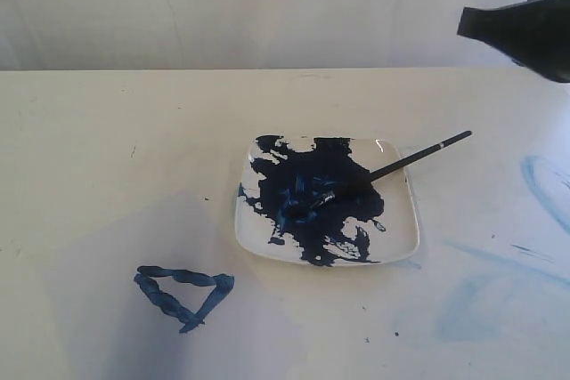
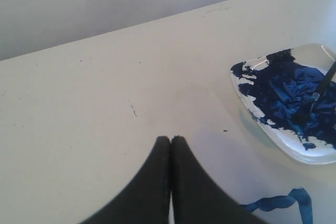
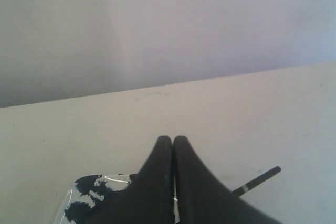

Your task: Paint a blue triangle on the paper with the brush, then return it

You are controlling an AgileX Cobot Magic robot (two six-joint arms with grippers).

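The brush [image 1: 401,165] lies across the plate [image 1: 403,236], bristles lost in the dark paint blotch [image 1: 312,202], handle end overhanging the rim. The blue triangle [image 1: 183,274] sits on the paper [image 1: 98,309], whose edges are hard to trace. Right gripper [image 3: 172,141]: jaws closed, empty, above the table, cut off in the exterior view. Left gripper [image 2: 170,140]: jaws closed, empty.

The brush [image 1: 403,164] lies on the plate [image 1: 403,245], bristles in dark-blue paint [image 1: 307,171], handle jutting past its rim. The blue triangle [image 1: 178,275] sits on the paper [image 1: 134,238] nearby. The right gripper [image 1: 467,24] hangs well apart above.
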